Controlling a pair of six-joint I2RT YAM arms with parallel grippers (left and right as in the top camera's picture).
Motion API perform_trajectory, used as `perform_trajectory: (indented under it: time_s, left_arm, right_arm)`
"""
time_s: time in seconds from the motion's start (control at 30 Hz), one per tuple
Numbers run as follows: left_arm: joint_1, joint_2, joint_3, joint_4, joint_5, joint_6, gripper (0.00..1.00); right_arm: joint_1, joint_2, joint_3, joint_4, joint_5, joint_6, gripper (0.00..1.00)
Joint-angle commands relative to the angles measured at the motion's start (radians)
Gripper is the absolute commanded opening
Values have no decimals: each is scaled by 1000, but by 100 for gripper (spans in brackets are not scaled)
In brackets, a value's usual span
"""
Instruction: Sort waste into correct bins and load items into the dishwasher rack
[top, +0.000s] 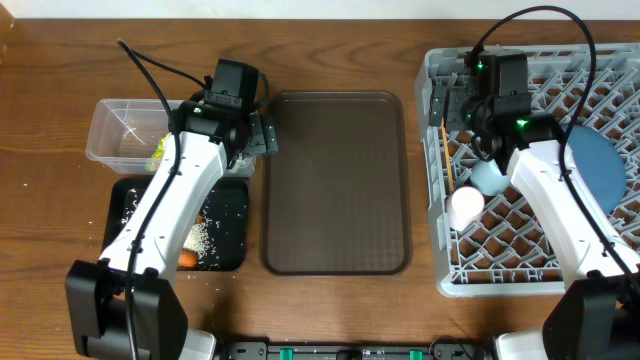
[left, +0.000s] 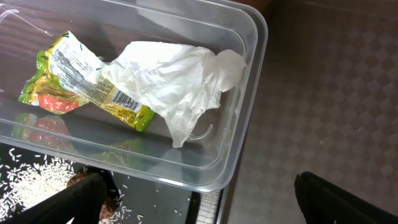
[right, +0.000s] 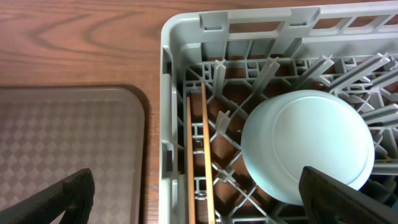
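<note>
**As both tools hang open and empty: stock-take and risks**

Since neither arm carries anything, the sort looks close to finished (a judgement from how things lie).

The left gripper (left: 205, 208) has its fingers spread wide with nothing between them. It hovers over the right-hand rim of the clear tub (left: 249, 124), which sits toward the far-left corner of the desk (top: 50, 60). In the tub are a yellow-green wrapper (left: 81, 81) and white paper (left: 180, 81). The black tray (top: 235, 200) lies just in front of the tub, toward the front edge, and holds rice crumbs (top: 200, 235) and the orange piece (top: 187, 260).

The right gripper (right: 199, 202) is likewise wide open and empty. It hangs above the left wall of the rack (top: 433, 190), which fills the right edge of the desk.
- The chopsticks (right: 200, 155) lie along that left wall.
- The light-blue cup (right: 305, 143) is upside down just beside them.
- The white-pink cup (top: 465, 208) sits nearer the front edge.
- The dark-blue plate (top: 595, 165) stands toward the right edge.
- The light-blue cup can be picked out in the right wrist view.
- The brown tray (top: 335, 180) lies mid-desk, between bins and rack.

Risks:
- A straight descent by the left arm could catch the tub rim and tip or shove the light tub, spilling paper.
- A drop by the right arm would strike the rack wall or nudge the thin chopsticks through the lattice.
</note>
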Motion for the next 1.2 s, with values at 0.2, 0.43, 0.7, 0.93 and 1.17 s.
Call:
perform_trajectory:
  time_s: [0.2, 0.43, 0.7, 0.93, 1.17]
  left_arm:
    - [2, 12, -5, -3, -12, 13, 98]
    - [3, 12, -5, -3, -12, 13, 98]
    - [3, 12, -5, -3, -12, 13, 98]
    - [2, 12, -5, -3, -12, 13, 98]
    - [2, 12, -5, -3, -12, 13, 98]
  right_arm:
    - [-3, -50, -4, -20, 34, -4, 99]
    - [-4, -261, -31, 117, 88, -5, 99]
    - [-4, -603, -258, 336, 95, -50, 99]
    - [-20, -973, -689, 499, 90, -99, 99]
    - [-100, -1306, -1104, 645, -22, -97, 99]
